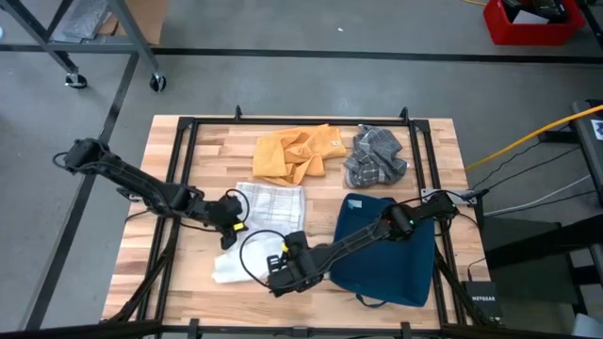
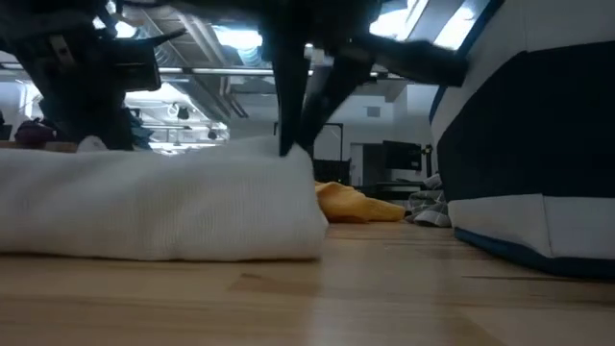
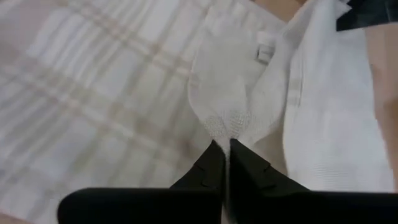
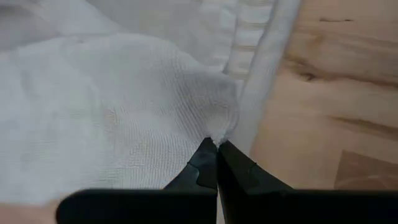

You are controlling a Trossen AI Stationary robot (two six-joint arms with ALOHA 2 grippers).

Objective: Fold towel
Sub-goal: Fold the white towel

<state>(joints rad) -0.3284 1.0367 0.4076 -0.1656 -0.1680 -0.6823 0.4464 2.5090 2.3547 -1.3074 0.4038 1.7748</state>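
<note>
A white towel (image 1: 267, 202) with faint checks lies at the table's middle, partly doubled over itself, its lower part (image 1: 229, 268) reaching toward the near edge. In the low view it is a thick white fold (image 2: 163, 207) resting on the wood. My left gripper (image 1: 229, 229) is shut on the towel at its left side. My right gripper (image 1: 280, 273) is shut on it near the table's near edge, where dark fingers (image 2: 291, 120) come down onto the fold's top. My left gripper pinches a pointed corner of the towel (image 3: 225, 127) between its two fingers, close to a small sewn tag (image 3: 266, 51). The fingers slant downward at it. The cloth spreads away from the tips and lies slack on the layers beneath. My right gripper pinches a small peak of the towel's waffle cloth (image 4: 217, 132) at its edge, beside a rolled hem (image 4: 264, 68). The fingers come steeply from above. The cloth puckers at the tips, and the remainder lies on the table.
An orange cloth (image 1: 297, 153) and a grey cloth (image 1: 377, 157) lie crumpled at the far side. A dark blue fabric bin stands under my right arm at the right. A black cable loop (image 1: 250, 252) hangs over the towel. Bare wood (image 4: 336, 93) lies beside the hem.
</note>
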